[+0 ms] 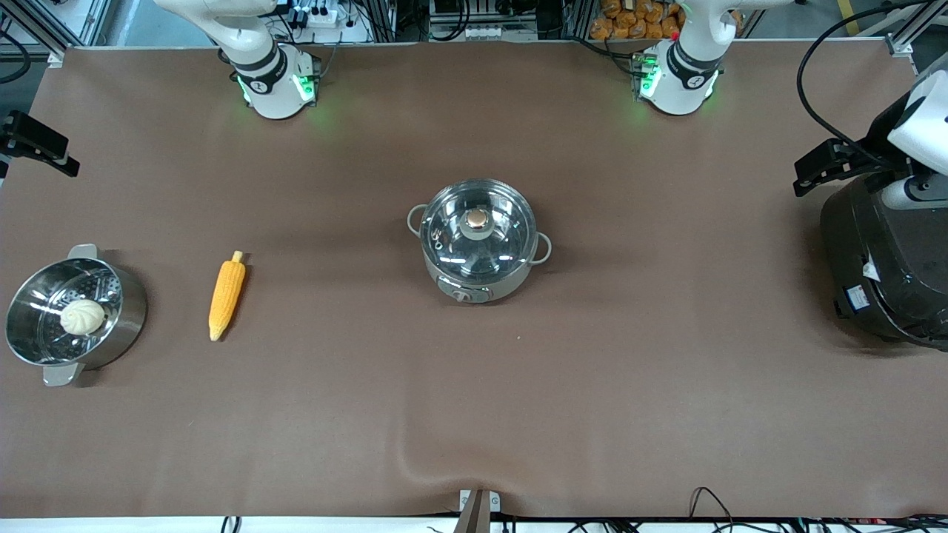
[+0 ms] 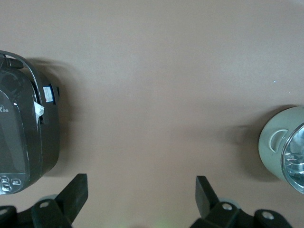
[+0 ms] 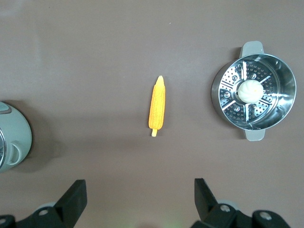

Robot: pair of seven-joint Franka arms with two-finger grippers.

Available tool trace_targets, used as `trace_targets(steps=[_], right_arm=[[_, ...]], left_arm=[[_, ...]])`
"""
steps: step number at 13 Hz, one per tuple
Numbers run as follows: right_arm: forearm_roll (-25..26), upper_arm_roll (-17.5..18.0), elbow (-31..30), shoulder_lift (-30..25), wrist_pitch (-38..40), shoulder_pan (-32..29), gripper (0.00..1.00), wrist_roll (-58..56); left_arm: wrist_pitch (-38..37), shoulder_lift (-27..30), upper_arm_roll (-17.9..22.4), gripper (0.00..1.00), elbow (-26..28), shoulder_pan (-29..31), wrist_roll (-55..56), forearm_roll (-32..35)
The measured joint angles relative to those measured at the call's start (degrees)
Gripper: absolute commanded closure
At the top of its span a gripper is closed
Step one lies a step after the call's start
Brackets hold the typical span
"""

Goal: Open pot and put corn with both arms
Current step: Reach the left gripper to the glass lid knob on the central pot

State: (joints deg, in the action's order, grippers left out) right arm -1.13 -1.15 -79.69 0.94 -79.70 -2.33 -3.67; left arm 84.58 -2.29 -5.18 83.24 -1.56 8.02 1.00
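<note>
Nothing is begun: the pot (image 1: pixel 478 250) sits lidded at the bench's middle, the corn (image 1: pixel 227 295) toward the right arm's edge. Left gripper (image 2: pixel 141 194) and right gripper (image 3: pixel 140 197) hang spread, empty. Next comes lifting the lid (image 1: pixel 478 228).

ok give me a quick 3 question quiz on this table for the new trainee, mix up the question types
1. True or false: the glass lid is on the pot.
2. Multiple choice: the white bun lies
A. in the steamer pot
B. on the corn
C. in the black cooker
3. Fill in: the corn lies between the steamer pot and the ____.

Key
1. True; its copper knob sits at the centre.
2. A; it rests on the perforated insert, toward the right arm's end of the table.
3. Pot. The left gripper and right gripper are both open and hold nothing; the black cooker stands at the left arm's end.
</note>
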Motion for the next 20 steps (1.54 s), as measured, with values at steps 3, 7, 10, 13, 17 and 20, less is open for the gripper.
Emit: trace_targets(steps=[3,7,10,13,17,20], right_arm=[[0.0,0.0,0.0,0.0,0.0,0.0,0.0,0.0],[0.0,0.0,0.0,0.0,0.0,0.0,0.0,0.0],[0.0,-0.1,0.0,0.0,0.2,0.0,0.0,0.0],[0.0,-0.1,-0.9,0.8,-0.3,0.0,0.0,-0.1],[0.0,-0.1,-7.0,2.3,-6.4,0.0,0.0,-0.8],[0.0,-0.2,-13.7,2.2,-13.5,0.0,0.0,-0.9]], left_arm=[[0.0,0.0,-0.1,0.0,0.0,-0.1,0.0,0.0],[0.1,-1.2,-2.9,0.0,0.4,-2.4,0.3,-0.3],[4.4,-5.3,-5.5,0.0,0.4,-8.9,8.6,-0.4],[10.0,-10.8,-6.0,0.0,-0.1,-18.7,25.4,-0.5],[15.9,-18.7,-6.0,0.0,-1.4,-30.9,44.0,-0.5],[20.0,-23.6,-5.8,0.0,-1.7,-35.2,48.6,-0.5]])
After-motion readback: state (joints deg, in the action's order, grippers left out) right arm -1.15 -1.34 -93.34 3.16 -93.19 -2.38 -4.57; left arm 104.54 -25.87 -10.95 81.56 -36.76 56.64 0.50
